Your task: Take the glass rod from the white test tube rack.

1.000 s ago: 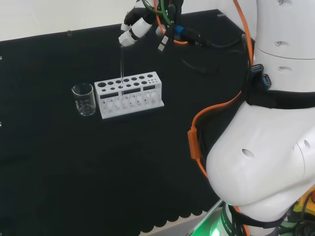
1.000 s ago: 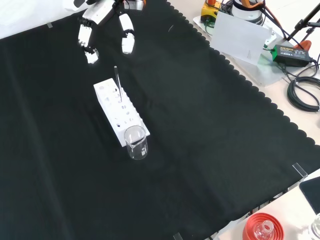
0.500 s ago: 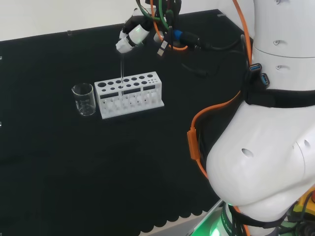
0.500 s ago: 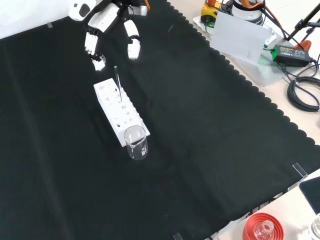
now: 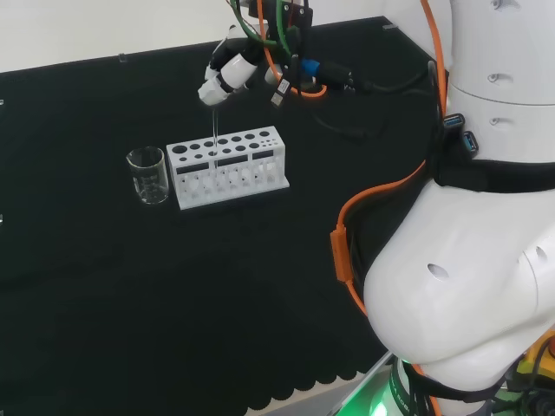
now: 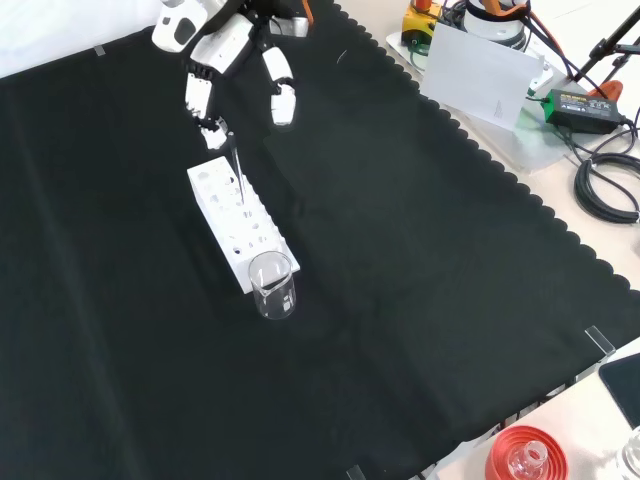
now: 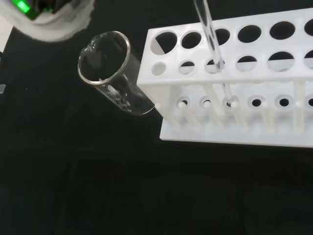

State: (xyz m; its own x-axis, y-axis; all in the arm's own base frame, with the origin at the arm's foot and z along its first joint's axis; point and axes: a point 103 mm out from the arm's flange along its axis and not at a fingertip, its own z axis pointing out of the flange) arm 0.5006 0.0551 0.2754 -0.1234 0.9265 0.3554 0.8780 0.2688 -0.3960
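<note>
head view, from left to right with the white test tube rack (image 5: pixel 227 165) as landmark: a clear beaker (image 5: pixel 147 174) stands just beside its left end on the tabletop (image 5: pixel 104 295). the glass rod (image 5: pixel 213 137) stands upright in a hole near that end, its long axis vertical. the hand (image 5: pixel 224 76) hangs directly above the rod's top, fingers apart and pointing down, holding nothing. i judge the rod's tip is just at the fingertips, so the grasp must close around it from above.
</note>
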